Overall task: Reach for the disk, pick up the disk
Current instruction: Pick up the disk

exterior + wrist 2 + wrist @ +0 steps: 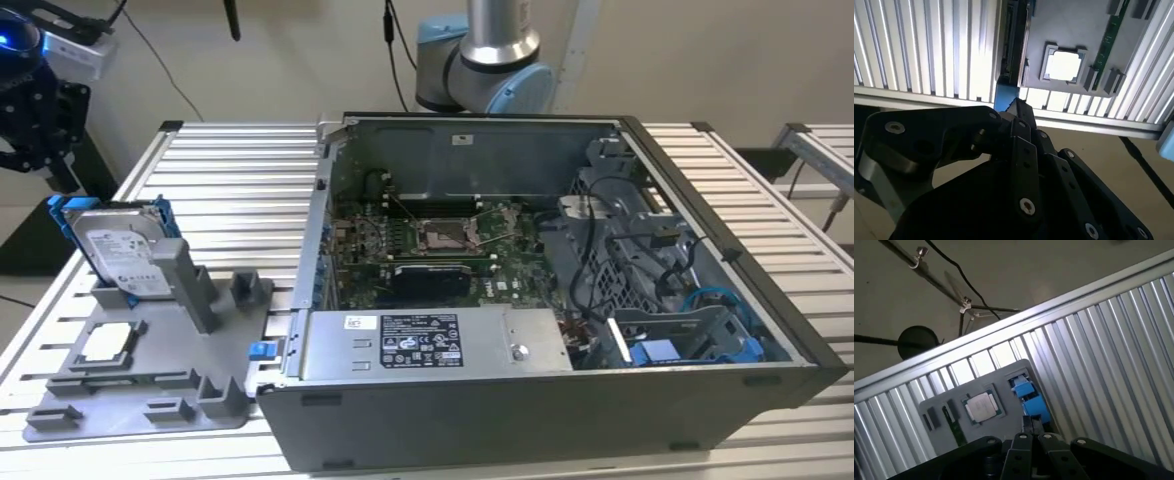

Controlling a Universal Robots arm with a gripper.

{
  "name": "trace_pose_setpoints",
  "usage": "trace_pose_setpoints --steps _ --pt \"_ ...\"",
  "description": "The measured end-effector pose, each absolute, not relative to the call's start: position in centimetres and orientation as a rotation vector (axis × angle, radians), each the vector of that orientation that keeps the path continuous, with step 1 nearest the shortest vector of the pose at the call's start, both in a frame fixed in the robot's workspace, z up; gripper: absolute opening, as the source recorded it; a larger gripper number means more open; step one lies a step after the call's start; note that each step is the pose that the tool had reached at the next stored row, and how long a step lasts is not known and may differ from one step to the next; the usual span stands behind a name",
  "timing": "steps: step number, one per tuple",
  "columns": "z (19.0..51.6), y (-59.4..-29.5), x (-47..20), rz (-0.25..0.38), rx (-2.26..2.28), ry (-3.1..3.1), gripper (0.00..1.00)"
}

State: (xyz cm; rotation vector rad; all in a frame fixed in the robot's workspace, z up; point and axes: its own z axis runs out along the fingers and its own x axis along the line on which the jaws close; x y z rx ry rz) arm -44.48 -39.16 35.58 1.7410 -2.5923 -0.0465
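The disk (118, 250) stands on edge in a slot of the grey holder plate (147, 405) at the exterior view's left. It has a silver face with a white label and a blue frame. My gripper (56, 172) hangs above and behind it, apart from it, with its black fingers closed together and nothing between them. In the first wrist view the disk's blue frame (1029, 396) lies just past the gripper (1032, 424). In the second wrist view the disk (1004, 96) appears edge-on, right beyond the fingertips (1017, 107).
An open computer case (534, 300) fills the middle of the ribbed metal table (227, 180). A small square chip (110, 343) (1064, 66) (981, 406) sits in the holder plate beside the disk. Floor and cables lie beyond the table edge (1004, 325).
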Motion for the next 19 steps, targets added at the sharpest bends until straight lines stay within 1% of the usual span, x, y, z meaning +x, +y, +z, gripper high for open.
trace_pose_setpoints --steps 8,15,16,19 --pt "35.33 -39.07 -44.49 -0.039 1.89 -2.491 0.0" --pt "35.27 -38.92 -44.48 -0.038 1.915 -2.472 0.0" --pt "35.27 -38.92 -44.48 -0.038 1.915 -2.472 1.0" --pt "35.27 -38.92 -44.48 -0.038 1.915 -2.472 1.0"
